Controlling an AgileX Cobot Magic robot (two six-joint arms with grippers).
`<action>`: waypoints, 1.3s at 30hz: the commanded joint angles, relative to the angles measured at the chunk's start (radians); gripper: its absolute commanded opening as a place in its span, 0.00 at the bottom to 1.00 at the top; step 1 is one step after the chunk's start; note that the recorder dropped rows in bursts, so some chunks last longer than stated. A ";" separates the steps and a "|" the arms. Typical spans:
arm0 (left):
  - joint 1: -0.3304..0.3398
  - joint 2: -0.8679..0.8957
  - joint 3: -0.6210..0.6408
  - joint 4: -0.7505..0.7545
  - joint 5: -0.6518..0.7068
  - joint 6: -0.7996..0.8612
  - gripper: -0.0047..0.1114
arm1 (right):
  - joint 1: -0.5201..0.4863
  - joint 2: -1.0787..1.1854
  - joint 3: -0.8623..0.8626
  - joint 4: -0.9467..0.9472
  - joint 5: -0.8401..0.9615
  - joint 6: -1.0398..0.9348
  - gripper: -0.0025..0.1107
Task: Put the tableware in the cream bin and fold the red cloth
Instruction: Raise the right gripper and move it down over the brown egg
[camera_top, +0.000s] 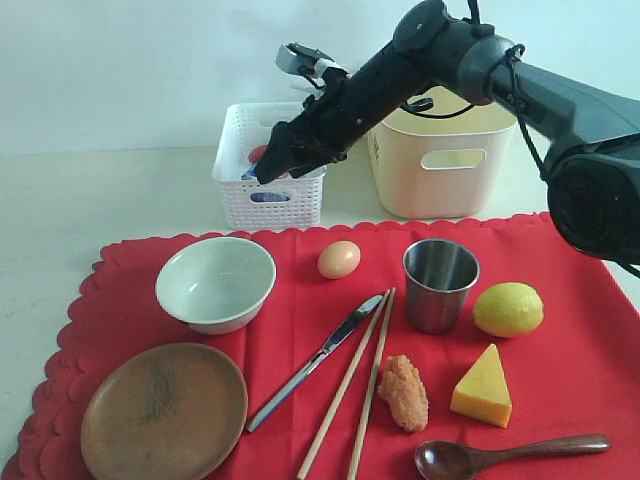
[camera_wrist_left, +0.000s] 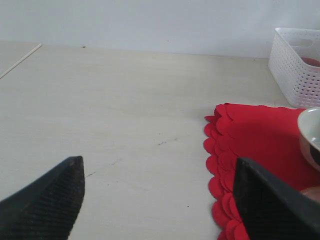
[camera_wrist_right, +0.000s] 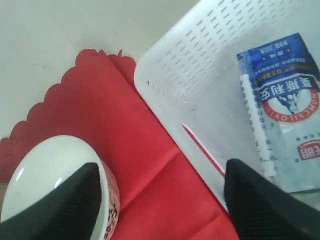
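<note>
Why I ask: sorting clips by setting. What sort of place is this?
Probably a robot lab bench staged as a dining table: pale table, blank wall, a red cloth holding a bowl, steel cup and lemon, and a robot arm over a white perforated basket.

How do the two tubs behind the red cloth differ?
The basket is white, its walls full of small holes; the bin is cream, smooth-walled, with an oval handle cut-out. The basket is smaller and lower; the bin is taller. The basket holds a blue-white carton; the bin's inside is hidden. Both are open-topped and stand side by side beyond the cloth.
</note>
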 joint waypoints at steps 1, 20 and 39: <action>-0.006 -0.004 0.003 0.001 -0.011 -0.002 0.71 | -0.004 -0.055 -0.006 -0.020 -0.016 -0.014 0.61; -0.006 -0.004 0.003 0.001 -0.011 -0.002 0.71 | -0.068 -0.465 0.274 -0.376 0.008 0.164 0.57; -0.006 -0.004 0.003 0.001 -0.011 -0.002 0.71 | -0.092 -0.862 1.049 -0.257 -0.241 -0.214 0.57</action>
